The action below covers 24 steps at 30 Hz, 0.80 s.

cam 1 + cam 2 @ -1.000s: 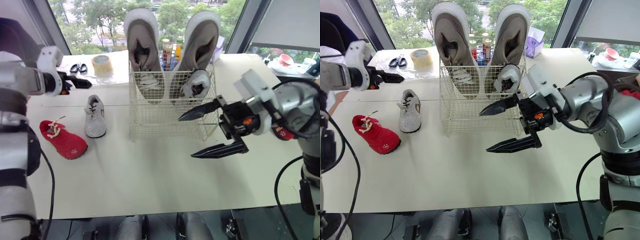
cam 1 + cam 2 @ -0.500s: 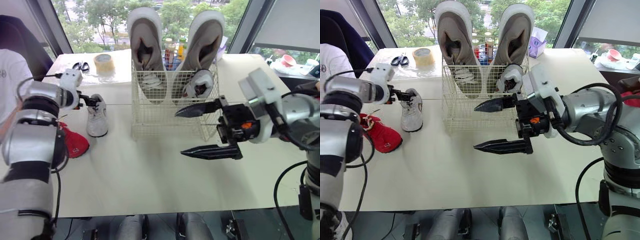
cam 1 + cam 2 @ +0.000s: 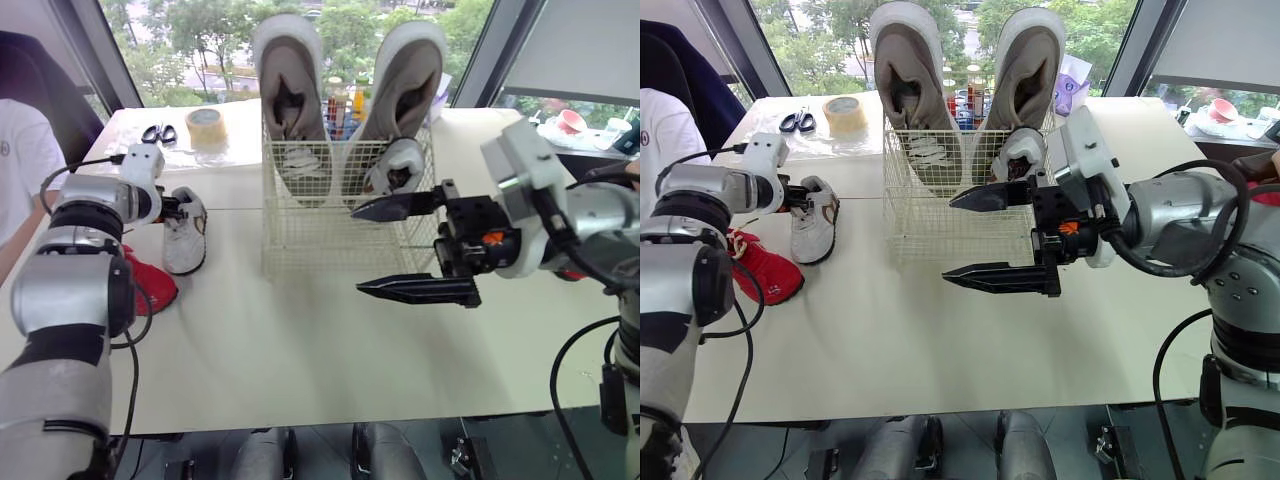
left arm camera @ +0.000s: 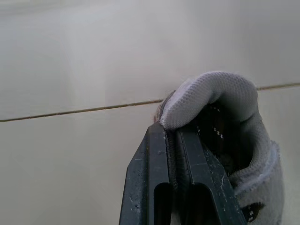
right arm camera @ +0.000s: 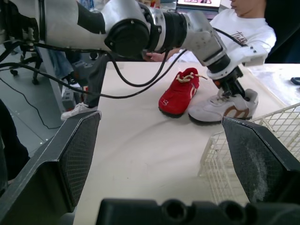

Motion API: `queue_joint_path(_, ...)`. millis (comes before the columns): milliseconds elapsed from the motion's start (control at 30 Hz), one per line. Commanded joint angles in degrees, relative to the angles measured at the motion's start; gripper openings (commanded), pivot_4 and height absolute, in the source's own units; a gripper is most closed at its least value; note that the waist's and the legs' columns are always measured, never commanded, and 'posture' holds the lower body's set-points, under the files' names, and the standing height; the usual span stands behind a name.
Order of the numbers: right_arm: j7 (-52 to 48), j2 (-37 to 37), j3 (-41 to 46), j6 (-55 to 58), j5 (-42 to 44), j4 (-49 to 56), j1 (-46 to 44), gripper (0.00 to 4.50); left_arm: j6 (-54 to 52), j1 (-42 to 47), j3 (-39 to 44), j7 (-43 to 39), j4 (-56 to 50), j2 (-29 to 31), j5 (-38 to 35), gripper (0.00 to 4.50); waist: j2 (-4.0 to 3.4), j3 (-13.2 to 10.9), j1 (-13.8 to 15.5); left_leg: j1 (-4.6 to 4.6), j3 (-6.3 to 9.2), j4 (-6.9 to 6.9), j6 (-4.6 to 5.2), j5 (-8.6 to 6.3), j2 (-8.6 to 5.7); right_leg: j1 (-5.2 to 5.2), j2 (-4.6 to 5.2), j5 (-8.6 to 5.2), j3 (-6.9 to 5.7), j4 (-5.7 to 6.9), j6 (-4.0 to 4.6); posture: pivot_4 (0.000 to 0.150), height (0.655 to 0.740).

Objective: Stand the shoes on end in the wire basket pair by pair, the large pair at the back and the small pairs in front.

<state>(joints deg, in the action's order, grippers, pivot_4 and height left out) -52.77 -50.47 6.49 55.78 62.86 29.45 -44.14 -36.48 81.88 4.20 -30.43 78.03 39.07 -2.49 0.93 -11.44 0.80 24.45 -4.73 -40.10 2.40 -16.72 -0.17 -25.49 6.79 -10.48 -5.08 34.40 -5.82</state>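
Surface: we are looking down on a pale table (image 3: pixel 300 350) by windows (image 3: pixel 170 50) with green trees outside.
Basket: we are seeing the wire basket (image 3: pixel 300 240) standing upright toward the far middle of the table.
Large pair: the large pair (image 3: pixel 290 90) is standing on end along the back of the basket, toes down, rising well above its rim.
Small shoe in basket: one small grey shoe (image 3: pixel 395 165) is standing in front of the right-hand large shoe, inside the basket.
Shoe on table: its grey mate (image 3: pixel 188 235) is lying sole-down on the table, left of the basket.
Left gripper: the left gripper (image 4: pixel 171 131) is pinching the heel rim of the grey mate, fingers clamped together on the fabric.
Right gripper: the right gripper (image 3: pixel 949 238) is hovering before the basket's front, fingers spread wide apart and holding nothing.
Red shoe: a red shoe (image 3: pixel 765 270) is lying just beside the grey mate, on its left.
Far edge: a tape roll (image 3: pixel 204 125) and scissors (image 3: pixel 158 133) are lying near the window.
Left side: a person (image 3: pixel 20 170) in a white shirt is sitting beside the table.
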Motion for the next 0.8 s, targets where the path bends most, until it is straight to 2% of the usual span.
queue_joint_path(33,-1.7,-1.1,0.2,-2.2,-2.5,-1.3,-1.1,4.5,-1.8,10.4,10.2,3.2,-5.0,2.9,-8.3,0.04,0.09,0.0,0.1,0.05,0.02,-0.01,0.01,0.0,-0.01,0.0,0.0,0.04,-0.01,-0.02,-0.08,0.15,0.74)
queue_joint_path(100,-2.0,-1.1,0.2,-2.7,-3.2,-2.0,-1.2,4.5,-2.8,13.3,15.3,6.0,-7.4,3.2,-12.4,0.04,0.11,0.0,0.1,0.12,0.04,-0.02,0.07,-0.04,-0.05,0.02,0.02,0.09,-0.01,-0.14,-0.16,0.15,0.74)
queue_joint_path(133,-2.1,-1.2,0.5,-2.8,-3.4,-2.6,-1.1,4.5,-3.6,12.1,15.1,6.0,-13.4,3.0,-12.5,0.04,0.11,0.0,0.0,0.12,0.03,-0.02,0.13,-0.07,-0.08,0.04,0.05,0.1,-0.01,-0.19,-0.19,0.15,0.74)
queue_joint_path(200,-2.6,-1.4,0.9,-2.4,-3.3,-3.7,-1.0,4.5,-3.3,1.6,17.0,6.2,-41.0,0.1,-16.4,0.04,-0.03,0.1,-0.3,0.0,-0.16,0.04,0.22,-0.14,-0.12,0.07,0.15,0.11,0.0,-0.25,-0.22,0.15,0.74)
queue_joint_path(267,-4.1,-2.2,0.4,-2.0,-3.5,-4.7,-1.1,4.5,-8.6,-9.9,23.8,9.3,-69.4,-5.8,-26.8,0.04,-0.05,0.1,-0.7,-0.09,-0.29,0.1,0.2,-0.15,-0.14,0.05,0.29,0.11,0.02,-0.21,-0.23,0.15,0.74)
queue_joint_path(333,-5.8,-3.1,-0.2,-2.1,-4.4,-6.5,-1.9,4.5,-11.8,-17.6,27.7,15.0,-87.5,-11.3,-32.9,0.04,-0.03,0.1,-0.7,-0.11,-0.28,0.07,0.18,-0.14,-0.13,0.06,0.33,0.11,0.03,-0.19,-0.23,0.15,0.74)
queue_joint_path(400,-7.2,-3.4,-1.3,-2.1,-5.5,-9.2,-4.1,4.5,-11.2,-24.7,26.7,19.3,-100.8,-14.6,-33.2,0.04,-0.01,0.1,-0.7,-0.06,-0.2,-0.04,0.12,-0.1,-0.11,0.07,0.3,0.13,-0.01,-0.16,-0.22,0.15,0.74)
queue_joint_path(467,-8.4,-3.0,-2.6,-2.0,-6.5,-11.2,-6.0,4.5,-10.3,-29.2,23.8,21.9,-107.6,-16.4,-32.1,0.04,0.0,0.0,-0.7,-0.09,-0.21,-0.04,0.0,-0.03,-0.09,0.07,0.23,0.23,0.0,-0.17,-0.18,0.15,0.74)
queue_joint_path(567,-10.6,-1.6,-5.3,-2.3,-8.5,-13.9,-8.8,4.5,-6.6,-34.4,18.4,22.5,-112.0,-19.3,-30.8,0.04,-0.02,0.1,-0.2,-0.4,-0.2,-0.01,-0.13,0.05,0.0,0.24,0.09,0.32,0.02,-0.17,-0.01,0.15,0.74)
queue_joint_path(733,-13.1,-0.3,-7.3,-2.6,-11.2,-16.8,-10.8,4.5,3.4,-39.7,8.9,20.0,-111.0,-21.8,-25.1,0.04,-0.02,0.1,0.0,-0.88,-0.15,-0.02,0.12,-0.08,0.01,0.76,0.04,0.39,0.01,-0.26,0.14,0.15,0.74)
queue_joint_path(800,-14.7,-1.8,-7.7,-1.1,-11.1,-15.7,-9.9,4.5,10.9,-41.2,3.0,18.7,-108.1,-22.8,-19.3,0.04,-0.03,0.1,0.0,-0.87,-0.18,-0.03,0.14,-0.07,0.0,0.75,0.05,0.4,0.03,-0.28,0.15,0.15,0.74)
